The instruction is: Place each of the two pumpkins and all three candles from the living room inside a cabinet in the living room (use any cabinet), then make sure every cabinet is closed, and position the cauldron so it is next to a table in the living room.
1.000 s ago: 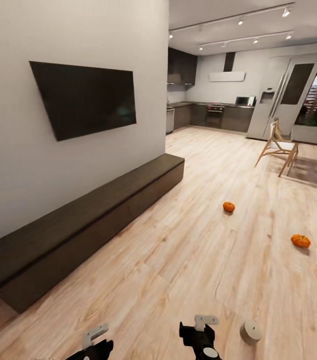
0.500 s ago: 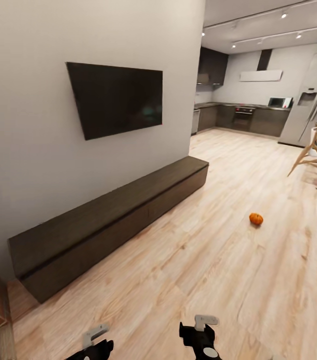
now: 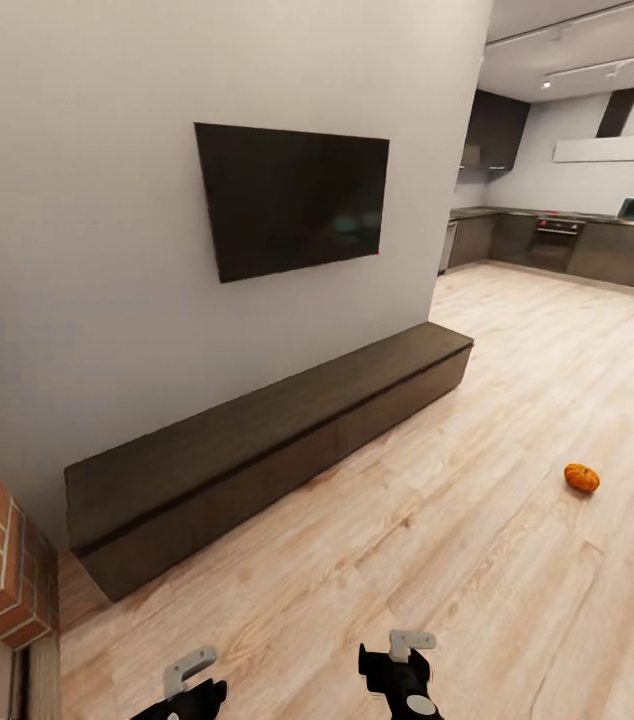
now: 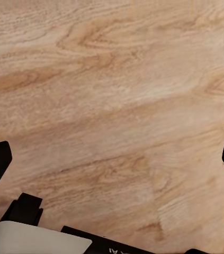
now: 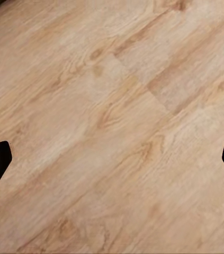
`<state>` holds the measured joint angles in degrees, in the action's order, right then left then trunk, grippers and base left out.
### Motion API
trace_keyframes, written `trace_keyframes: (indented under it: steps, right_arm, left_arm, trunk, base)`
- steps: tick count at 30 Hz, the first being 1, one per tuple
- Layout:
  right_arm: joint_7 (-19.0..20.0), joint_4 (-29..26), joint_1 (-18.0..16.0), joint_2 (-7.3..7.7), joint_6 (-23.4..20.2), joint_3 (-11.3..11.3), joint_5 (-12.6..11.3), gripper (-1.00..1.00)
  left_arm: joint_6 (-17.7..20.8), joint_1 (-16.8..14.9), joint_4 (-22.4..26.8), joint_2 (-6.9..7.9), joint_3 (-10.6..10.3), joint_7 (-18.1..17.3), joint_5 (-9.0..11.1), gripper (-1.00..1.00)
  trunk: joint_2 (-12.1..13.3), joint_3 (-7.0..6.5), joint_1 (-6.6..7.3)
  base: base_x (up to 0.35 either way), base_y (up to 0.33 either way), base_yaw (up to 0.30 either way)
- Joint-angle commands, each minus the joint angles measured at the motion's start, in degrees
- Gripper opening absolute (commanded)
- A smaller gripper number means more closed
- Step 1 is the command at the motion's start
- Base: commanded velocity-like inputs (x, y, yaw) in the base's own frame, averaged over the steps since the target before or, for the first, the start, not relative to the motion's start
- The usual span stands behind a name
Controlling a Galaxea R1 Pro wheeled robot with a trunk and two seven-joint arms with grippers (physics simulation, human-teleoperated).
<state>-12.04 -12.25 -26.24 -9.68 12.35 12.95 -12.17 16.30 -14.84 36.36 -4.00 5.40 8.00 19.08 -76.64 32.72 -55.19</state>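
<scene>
your view has swung left: the tv console now sits at 11 o'clock, one pumpkin at 2. both grippers are spread wide, empty.

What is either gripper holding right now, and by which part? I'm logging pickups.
Nothing. The left gripper and right gripper are open over bare floor; the pumpkin lies untouched.
</scene>
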Motion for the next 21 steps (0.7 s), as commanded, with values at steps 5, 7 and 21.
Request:
trace_keyframes:
  steps: [5,7,21]
  right_arm:
    - [-0.3,0.0,0.0,0.02,0.2,0.5,-0.6,1.0]
    - [-0.3,0.0,0.0,0.02,0.2,0.5,-0.6,1.0]
    - [-0.3,0.0,0.0,0.02,0.2,0.5,-0.6,1.0]
  left_arm:
    - [0.3,0.0,0.1,-0.04,0.1,0.3,0.6,1.0]
    - [0.3,0.0,0.1,-0.05,0.1,0.3,0.6,1.0]
    - [0.3,0.0,0.1,-0.07,0.1,0.3,0.5,1.0]
  trunk:
    - [0.0,0.05,-0.03]
    - [0.0,0.05,-0.03]
    - [0.0,0.05,-0.03]
  base:
    - [0.234,0.0,0.289]
    - [0.218,0.0,0.289]
    - [0.202,-0.088,0.289]
